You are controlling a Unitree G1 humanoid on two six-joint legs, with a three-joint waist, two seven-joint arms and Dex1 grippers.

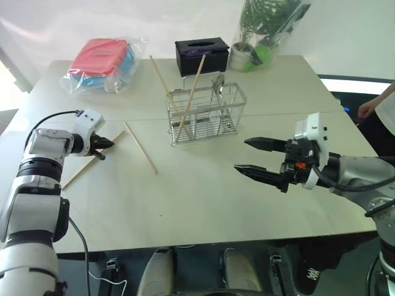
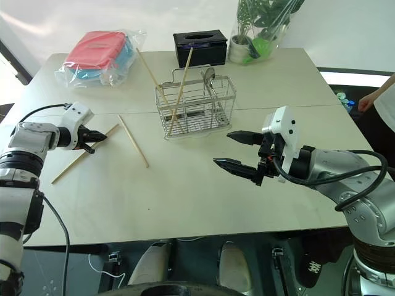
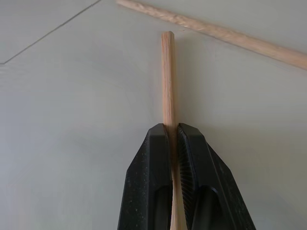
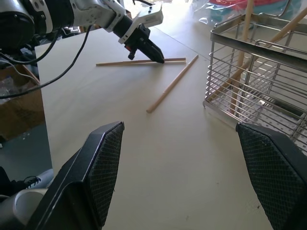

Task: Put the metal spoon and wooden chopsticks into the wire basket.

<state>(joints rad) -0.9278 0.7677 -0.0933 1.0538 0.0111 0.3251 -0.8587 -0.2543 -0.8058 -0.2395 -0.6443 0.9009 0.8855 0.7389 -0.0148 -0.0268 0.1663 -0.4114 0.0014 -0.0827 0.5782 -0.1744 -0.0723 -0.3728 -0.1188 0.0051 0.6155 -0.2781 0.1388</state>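
Pinching a table chopstick (image 3: 168, 81), the left gripper (image 1: 102, 147) is clamping it near one end.
Lifting, it is risking swinging at nine o'clock of the wire basket (image 1: 203, 114); right gripper (image 1: 259, 158) is gaping empty.

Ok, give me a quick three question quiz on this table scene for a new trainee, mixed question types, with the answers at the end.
1. True or false: the left gripper is shut on a chopstick lying on the table.
2. How many wooden chopsticks stand in the wire basket? A) none B) two C) four
3. Fill in: the right gripper hovers over the table, and it is ____.

Key
1. True; its fingers pinch the nearer chopstick, while another chopstick lies loose beside it.
2. B; two sticks lean in it, with the metal spoon.
3. Open, holding nothing.
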